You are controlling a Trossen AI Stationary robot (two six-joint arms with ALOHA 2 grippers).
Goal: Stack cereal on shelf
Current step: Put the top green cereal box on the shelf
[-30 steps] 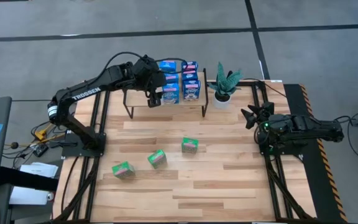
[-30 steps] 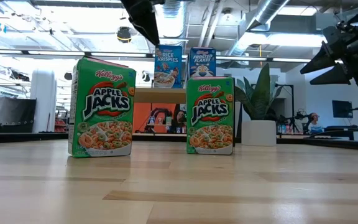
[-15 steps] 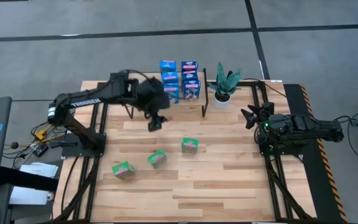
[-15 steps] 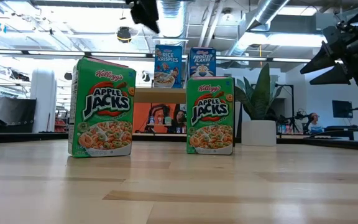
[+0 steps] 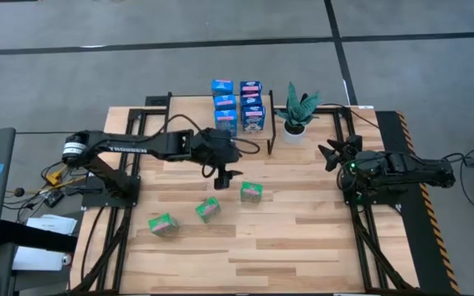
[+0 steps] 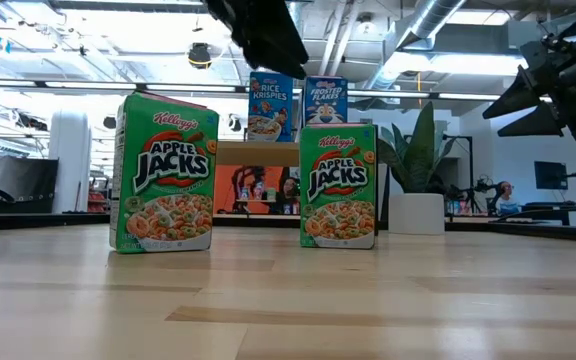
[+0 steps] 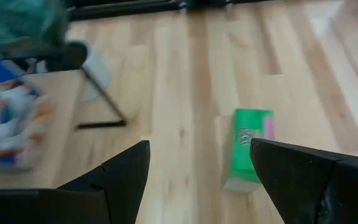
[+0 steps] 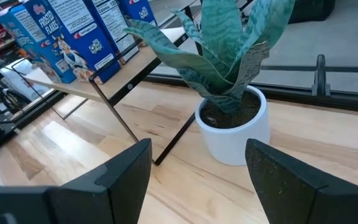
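Note:
Several blue cereal boxes (image 5: 239,104) stand on the shelf (image 5: 189,122) at the table's far side; two show in the low view (image 6: 271,105). Three green cereal boxes stand upright on the tabletop: right (image 5: 252,192), middle (image 5: 208,209) and left (image 5: 163,223). My left gripper (image 5: 223,177) is open and empty, above the table between the shelf and the right green box, which lies ahead of its fingers in the left wrist view (image 7: 248,149). My right gripper (image 5: 332,152) is open and empty at the table's right side, facing the potted plant (image 8: 229,118).
A small potted green plant (image 5: 297,111) stands just right of the shelf. The shelf's black legs (image 5: 271,140) stand on the table near my left gripper. The table's near half in front of the green boxes is bare wood (image 5: 286,255).
My left gripper has come away from the blue boxes on the shelf, going toward the table's near edge and a little right, and now hangs near the right green box. The boxes have not moved.

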